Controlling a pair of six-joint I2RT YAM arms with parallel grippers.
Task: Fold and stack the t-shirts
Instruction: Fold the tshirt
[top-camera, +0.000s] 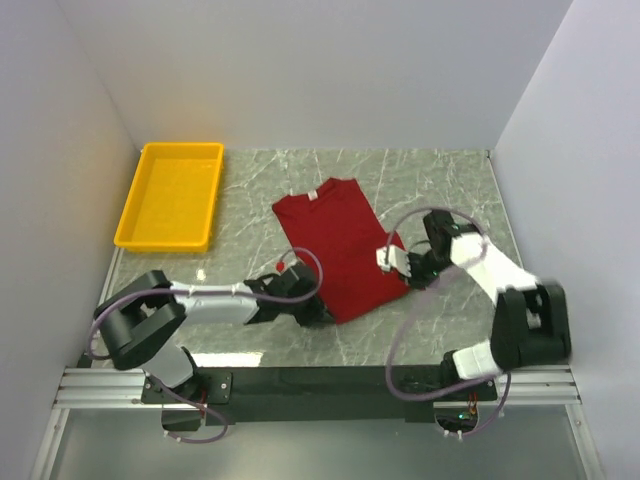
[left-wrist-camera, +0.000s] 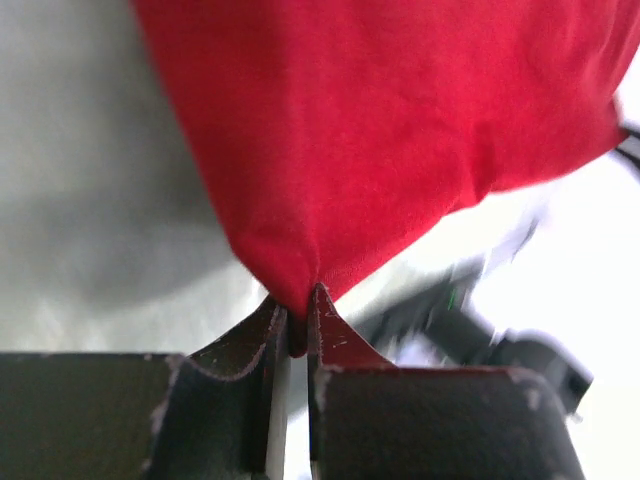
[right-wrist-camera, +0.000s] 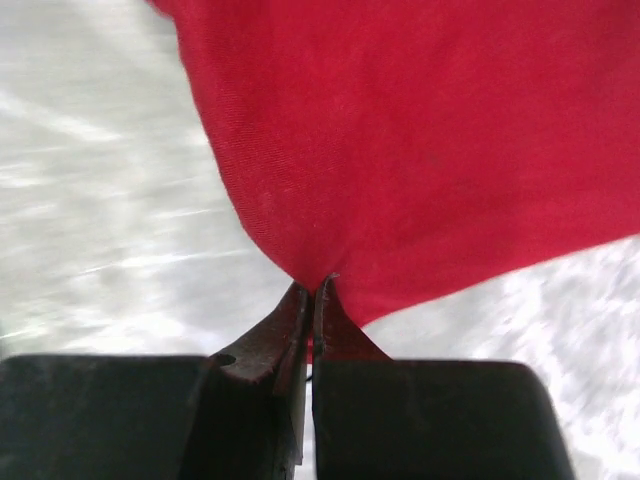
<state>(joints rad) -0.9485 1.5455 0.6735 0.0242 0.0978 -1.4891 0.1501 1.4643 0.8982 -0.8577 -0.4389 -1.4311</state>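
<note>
Red cloth fills both wrist views: the shirt lies flat on the table, running ahead of both grippers with its collar and white label at the far end.

The left gripper is closed on a small pinch of the shirt. The cloth rises to a peak right between its fingertips and spreads out ahead of and above them. From above, this pinch looks to be at the near left corner of the hem. The right gripper is closed in the same way on a peak of cloth at its tips. It sits at the shirt's right edge, a little farther from the bases than the left one. Both grips look shallow, taking only the very edge.

As for progress, the shirt shows as a narrow oblong with no sleeves sticking out, so I judge the sides are already folded in. I cannot tell the layers apart in the wrist views. The hem end has not been brought over toward the collar, so I take that cross fold as the step in hand, with both corners now held for it.

A yellow bin stands well off to the far left of the left gripper, with nothing visible in it. No other shirt is in view. The last fold and any stacking are left to do.
</note>
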